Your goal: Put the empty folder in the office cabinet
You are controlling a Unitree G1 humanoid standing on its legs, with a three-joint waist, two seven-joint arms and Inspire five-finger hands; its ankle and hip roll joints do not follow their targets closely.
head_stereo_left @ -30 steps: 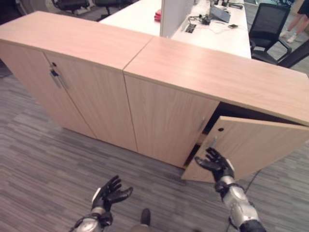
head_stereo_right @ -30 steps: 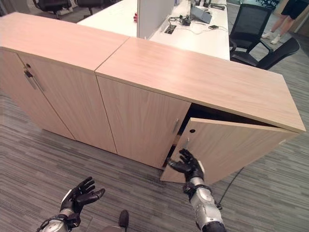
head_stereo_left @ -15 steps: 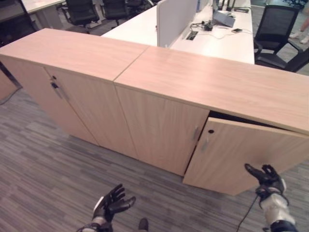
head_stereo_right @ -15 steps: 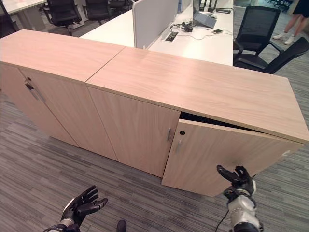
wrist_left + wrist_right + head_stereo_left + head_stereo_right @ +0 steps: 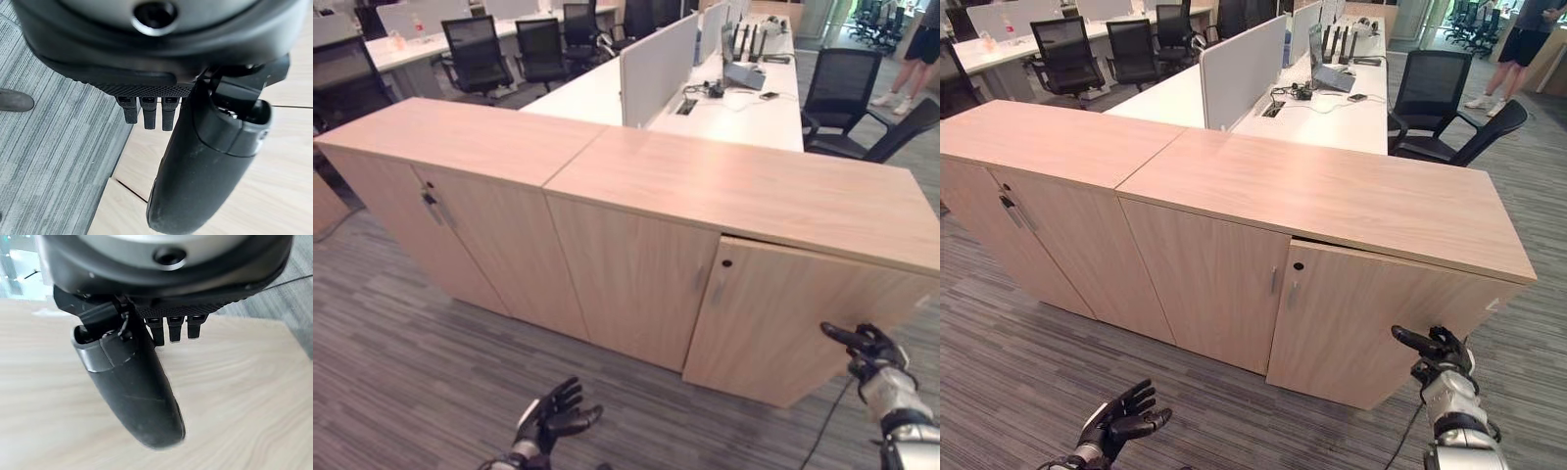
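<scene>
Standing slightly ajar, the right door (image 5: 1371,328) of the office cabinet (image 5: 1322,196) faces the right hand (image 5: 1438,351), fingers extended, empty, near its outer edge. Left hand (image 5: 1121,419) hovers before the cabinet, fingers spread, empty. Desks (image 5: 1327,98) and chairs (image 5: 1430,93) stand behind the cabinet.

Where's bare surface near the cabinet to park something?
The cabinet top is bare from the seam with the left cabinet to its right end. The desk behind is crowded with a laptop and cables.
</scene>
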